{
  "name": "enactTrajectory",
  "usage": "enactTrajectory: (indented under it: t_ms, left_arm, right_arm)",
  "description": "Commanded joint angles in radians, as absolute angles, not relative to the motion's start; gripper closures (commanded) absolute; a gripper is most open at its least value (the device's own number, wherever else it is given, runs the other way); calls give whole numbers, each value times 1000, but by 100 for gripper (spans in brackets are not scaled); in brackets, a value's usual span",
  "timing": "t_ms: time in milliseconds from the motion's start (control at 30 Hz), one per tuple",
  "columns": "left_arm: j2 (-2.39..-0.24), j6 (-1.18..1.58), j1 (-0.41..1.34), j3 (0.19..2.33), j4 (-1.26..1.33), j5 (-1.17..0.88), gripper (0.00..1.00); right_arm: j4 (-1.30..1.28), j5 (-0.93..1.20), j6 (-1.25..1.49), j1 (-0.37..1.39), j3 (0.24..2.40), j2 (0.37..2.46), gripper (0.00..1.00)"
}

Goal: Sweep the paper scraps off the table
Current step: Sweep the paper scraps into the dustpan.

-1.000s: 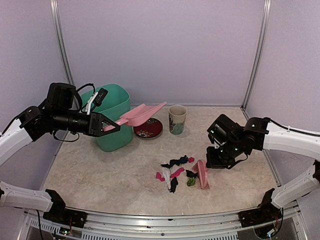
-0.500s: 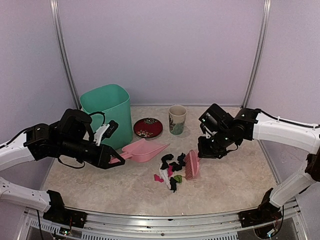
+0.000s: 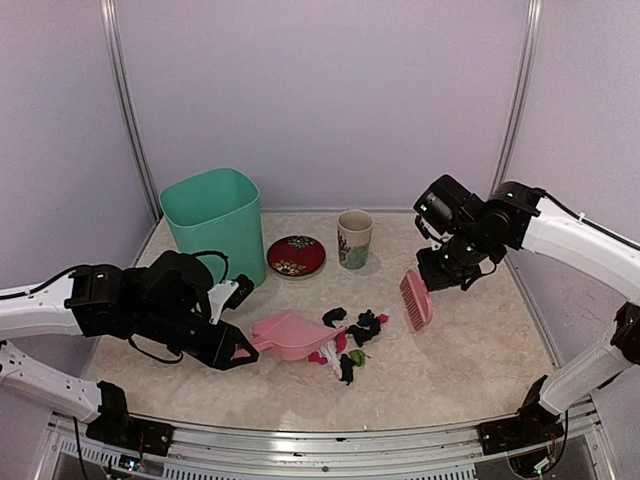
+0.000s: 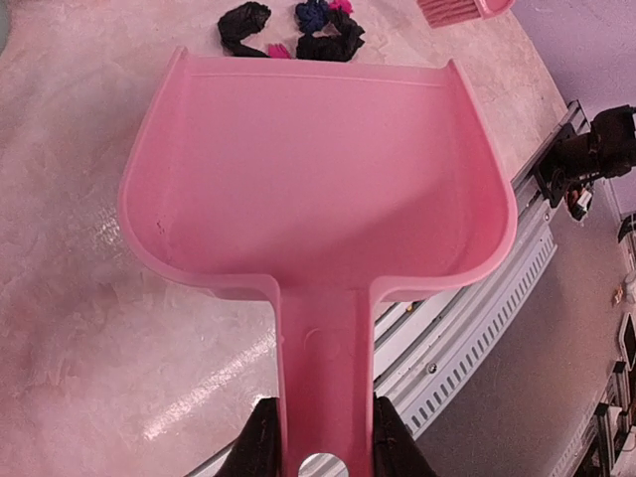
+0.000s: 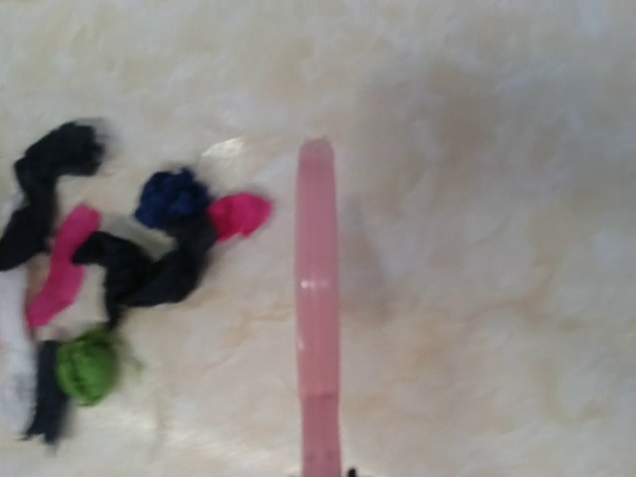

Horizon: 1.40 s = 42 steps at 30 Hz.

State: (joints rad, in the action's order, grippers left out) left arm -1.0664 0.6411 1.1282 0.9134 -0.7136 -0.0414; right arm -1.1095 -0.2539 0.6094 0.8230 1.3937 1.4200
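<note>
- Top external view: the left gripper (image 3: 240, 352) is low over the near-left part of the table (image 3: 480, 350). Its jaws are closed on the handle of the pink dustpan (image 3: 290, 335).
- The dustpan mouth faces right. The paper scraps (image 3: 350, 335) lie in a loose cluster at that mouth, right of the left gripper with the pan between them.
- The right gripper (image 3: 432, 282) is right of and slightly beyond the cluster. Its jaws are clamped on the pink brush (image 3: 415, 298), which hangs tilted below it. The brush is apart from the scraps, and whether it touches the table cannot be told.
- A green bin (image 3: 212, 225), a red plate (image 3: 296, 256) and a cup (image 3: 353, 238) stand along the far side.
- Left wrist view: the left gripper (image 4: 320, 457) fingers (image 4: 260, 442) press on both sides of the dustpan (image 4: 318, 189) handle. The pan interior appears empty.
- Black, blue and pink paper scraps (image 4: 298, 30) lie on the table (image 4: 79, 298) just beyond the pan's front lip. The brush (image 4: 457, 10) shows at the upper edge. The metal rail (image 4: 477, 328) runs along the right.
- Right wrist view: the brush (image 5: 316, 298) appears edge-on as a narrow pink bar rising from the bottom edge. The gripper fingers are not clear here.
- The paper scraps (image 5: 129, 258) lie on the table (image 5: 477, 248) to the left of the brush. The nearest pink piece sits just beside it, with a narrow gap between them.
</note>
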Motion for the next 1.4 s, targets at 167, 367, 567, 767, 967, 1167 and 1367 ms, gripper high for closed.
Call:
enactTrajectory:
  t_ms: [167, 367, 567, 767, 967, 1167, 1367]
  left_arm:
    - [-1111, 759, 1342, 914, -849, 131, 100]
    - [-1183, 855, 1489, 891, -871, 233, 100]
    - [-1242, 867, 1537, 850, -817, 278, 100]
    - [-1331, 848, 1539, 847, -782, 342, 100]
    - [-1369, 809, 1529, 845, -716, 354, 100]
    - [-1410, 738, 1478, 844, -634, 323, 100]
    - [-1447, 687, 1432, 829, -564, 293, 100]
  right_arm:
    - [-1046, -390, 330, 786, 1396, 1504, 100]
    - [-955, -432, 215, 780, 1387, 1554, 100]
    - [-893, -401, 67, 780, 1400, 1617, 100]
    - [-831, -336, 31, 812, 1372, 1660, 100]
    - [-824, -346, 39, 893, 1385, 1712, 100]
    - [-868, -339, 69, 992, 1455, 1770, 100]
    - [-895, -284, 161, 1077, 1487, 1793, 100]
